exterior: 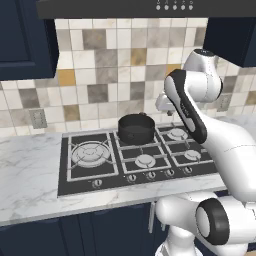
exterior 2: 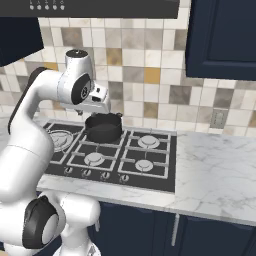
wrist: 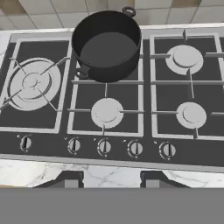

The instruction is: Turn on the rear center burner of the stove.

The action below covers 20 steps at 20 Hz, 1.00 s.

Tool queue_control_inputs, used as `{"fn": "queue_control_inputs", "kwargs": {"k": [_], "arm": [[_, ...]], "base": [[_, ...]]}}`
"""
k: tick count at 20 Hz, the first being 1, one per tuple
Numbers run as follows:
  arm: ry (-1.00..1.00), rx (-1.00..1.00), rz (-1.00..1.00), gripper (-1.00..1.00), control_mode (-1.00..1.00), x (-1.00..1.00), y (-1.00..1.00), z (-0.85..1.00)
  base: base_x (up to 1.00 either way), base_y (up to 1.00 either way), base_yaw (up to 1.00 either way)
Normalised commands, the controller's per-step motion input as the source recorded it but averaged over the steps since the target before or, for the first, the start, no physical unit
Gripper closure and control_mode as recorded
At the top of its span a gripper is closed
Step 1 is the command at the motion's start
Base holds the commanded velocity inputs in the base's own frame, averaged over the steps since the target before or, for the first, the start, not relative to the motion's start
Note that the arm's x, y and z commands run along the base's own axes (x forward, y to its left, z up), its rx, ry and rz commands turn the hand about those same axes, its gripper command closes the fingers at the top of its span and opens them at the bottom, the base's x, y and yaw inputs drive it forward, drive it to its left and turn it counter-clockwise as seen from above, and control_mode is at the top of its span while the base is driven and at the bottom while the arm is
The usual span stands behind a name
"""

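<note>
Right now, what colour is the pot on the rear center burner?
Black, inside and out; the pot shows best in the hand view.

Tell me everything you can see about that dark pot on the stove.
The pot is round, dark and matte, like cast iron, with two small loop handles and no lid. It looks empty. It stands upright on the wire grate over the rear center burner of the stove, near the tiled wall. Nothing else touches it.

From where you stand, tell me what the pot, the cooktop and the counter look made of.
Pot: dark, matte metal by the look, possibly cast iron or coated steel; dull even grey, with small loop handles.
Cooktop: black glass, seemingly; flat smooth surface under thin silver-grey wire grates, with silver metal-looking burner caps.
Counter: white marble or a stone imitation; grey veining over a pale, smooth surface.
</note>
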Motion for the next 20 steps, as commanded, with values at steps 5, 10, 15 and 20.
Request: {"fn": "queue_control_inputs", "kwargs": {"k": [5, 10, 15, 20], "arm": [[0.00, 0.02, 0.00, -1.00, -1.00, 0.00, 0.00, -0.19], [0.10, 0.06, 0.00, -1.00, -1.00, -0.08, 0.06, -0.62], [0.15, 0.00, 0.00, -1.00, -1.00, -0.08, 0.32, -0.60], [0.03, -0.13, 0.00, -1.00, -1.00, 0.00, 0.01, -0.48]], "base": [[0.00, 0.00, 0.00], [0.00, 0.00, 0.00], [0.00, 0.00, 0.00], [0.00, 0.00, 0.00]]}}
